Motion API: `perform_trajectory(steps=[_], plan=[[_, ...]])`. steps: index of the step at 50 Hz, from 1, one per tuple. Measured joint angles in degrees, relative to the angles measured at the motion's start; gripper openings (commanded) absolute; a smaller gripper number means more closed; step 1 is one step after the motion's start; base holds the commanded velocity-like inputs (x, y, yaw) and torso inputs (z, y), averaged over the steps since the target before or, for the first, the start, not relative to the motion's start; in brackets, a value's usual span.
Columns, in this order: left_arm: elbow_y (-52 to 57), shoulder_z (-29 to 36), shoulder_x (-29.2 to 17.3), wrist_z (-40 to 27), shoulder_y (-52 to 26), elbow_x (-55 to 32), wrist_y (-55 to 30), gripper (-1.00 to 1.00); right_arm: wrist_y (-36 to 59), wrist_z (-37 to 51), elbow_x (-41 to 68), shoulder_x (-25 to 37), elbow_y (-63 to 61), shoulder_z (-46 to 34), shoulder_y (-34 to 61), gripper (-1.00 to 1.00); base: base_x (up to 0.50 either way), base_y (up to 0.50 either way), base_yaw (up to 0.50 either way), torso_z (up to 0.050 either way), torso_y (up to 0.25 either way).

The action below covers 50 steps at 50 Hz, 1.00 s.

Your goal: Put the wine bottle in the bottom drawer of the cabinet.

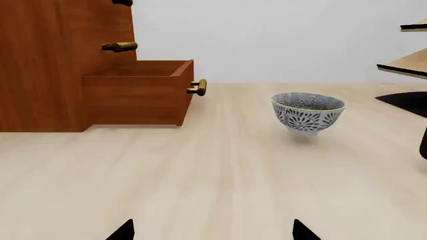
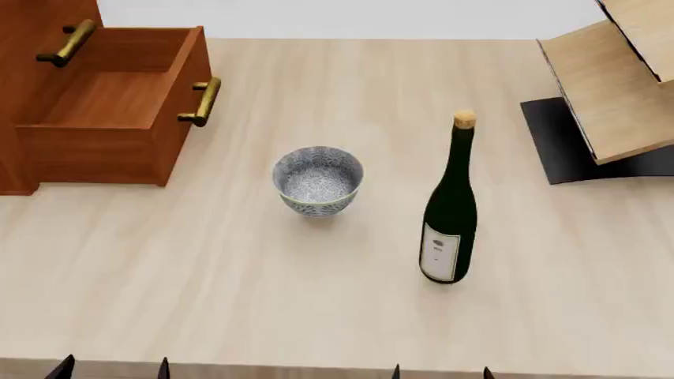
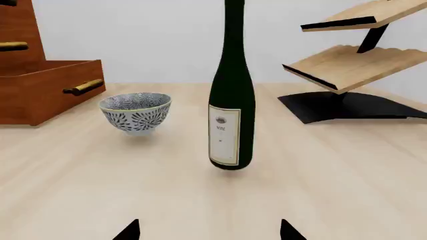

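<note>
Pale wood-grain tabletop (image 2: pixel 263 300), plain grey-white wall (image 1: pixel 280 40) behind, light-wood rack (image 3: pixel 347 65) w/ black base, even light

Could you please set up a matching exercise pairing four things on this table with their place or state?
Things:
1. wine bottle
2. bottom drawer
3. bowl
4. rack

Place or state:
A. pulled open, nothing visible inside
B. standing upright, in front of the right tool
C. pale wood on a black base, at the far right of the head view
D. between the cabinet and the bottle, patterned blue and white

Pairs: 1-B, 2-A, 3-D, 4-C
</note>
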State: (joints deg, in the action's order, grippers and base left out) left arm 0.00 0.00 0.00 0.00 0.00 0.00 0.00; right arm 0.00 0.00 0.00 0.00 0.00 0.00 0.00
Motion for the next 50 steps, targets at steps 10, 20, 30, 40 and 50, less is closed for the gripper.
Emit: perform_trajectory(steps=[10, 20, 30, 40, 50], plan=[[0.13, 0.72, -1.14, -1.04, -0.17, -1.11, -0.18, 1.00, 0.91, 0.98, 1.34, 0.90, 1.31, -1.50, 1.43, 1.00, 0.00, 0.00, 0.00, 0.006, 0.000], [0.61, 2.06, -2.17, -2.28, 0.80, -2.32, 1.73, 1.00, -0.91, 1.28, 2.83, 1.93, 7.46, -4.29, 4.43, 1.00, 0.00, 0.00, 0.00, 0.049, 0.000], [1.15, 3.26, -3.10, -3.70, 1.31, -3.04, 2.57, 1.00, -2.04, 1.83, 4.08, 2.75, 11.59, -6.10, 6.36, 1.00, 0.00, 0.00, 0.00, 0.050, 0.000], [4.15, 4.86, -4.11, -5.26, 0.72, -2.57, -2.17, 1.00, 3.41, 3.17, 4.98, 3.85, 8.09, -7.34, 7.35, 1.00, 0.00, 0.00, 0.00, 0.050, 0.000], [17.04, 6.78, -5.55, -6.39, -1.17, -1.78, -18.31, 1.00, 16.34, 4.63, 6.45, 5.56, -3.04, -8.08, 9.20, 1.00, 0.00, 0.00, 0.00, 0.050, 0.000]])
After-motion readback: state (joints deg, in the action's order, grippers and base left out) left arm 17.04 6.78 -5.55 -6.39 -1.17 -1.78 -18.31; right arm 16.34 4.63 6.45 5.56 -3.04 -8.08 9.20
